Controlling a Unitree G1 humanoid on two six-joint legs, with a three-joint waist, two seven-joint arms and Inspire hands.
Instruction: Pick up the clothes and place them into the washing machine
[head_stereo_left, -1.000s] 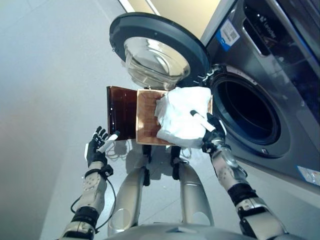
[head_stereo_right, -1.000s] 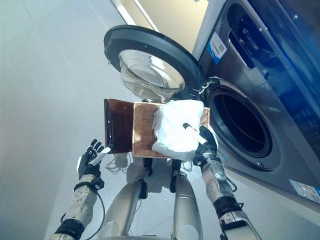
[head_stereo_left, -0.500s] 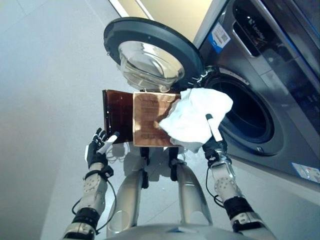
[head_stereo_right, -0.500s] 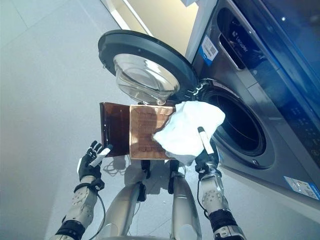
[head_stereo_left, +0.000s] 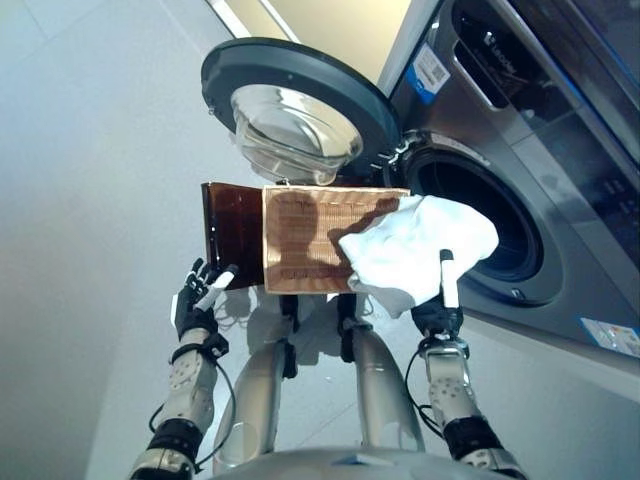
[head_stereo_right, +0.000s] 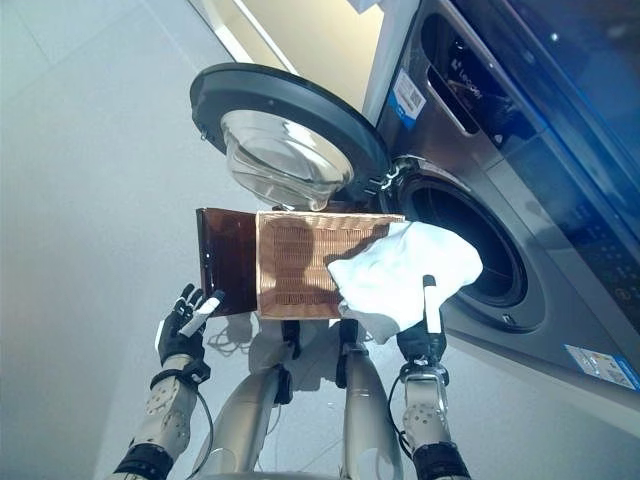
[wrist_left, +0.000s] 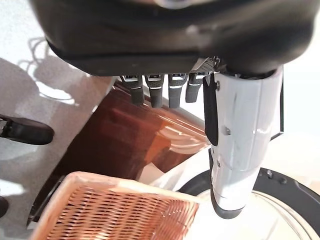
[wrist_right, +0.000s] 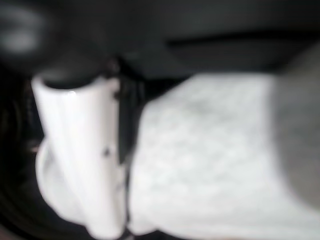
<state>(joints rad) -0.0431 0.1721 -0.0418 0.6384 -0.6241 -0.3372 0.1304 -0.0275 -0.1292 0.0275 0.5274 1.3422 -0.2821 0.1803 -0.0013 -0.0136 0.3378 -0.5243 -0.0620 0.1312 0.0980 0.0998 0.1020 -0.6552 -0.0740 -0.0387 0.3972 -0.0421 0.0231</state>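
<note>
Cloth (head_stereo_left: 420, 250) now doorward, atop R fingers (head_stereo_left: 437, 318).

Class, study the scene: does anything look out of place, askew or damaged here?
Nothing stands out. The right hand holds the white cloth at the washing machine's open drum; the basket sits level; the left hand hangs idle.
</note>
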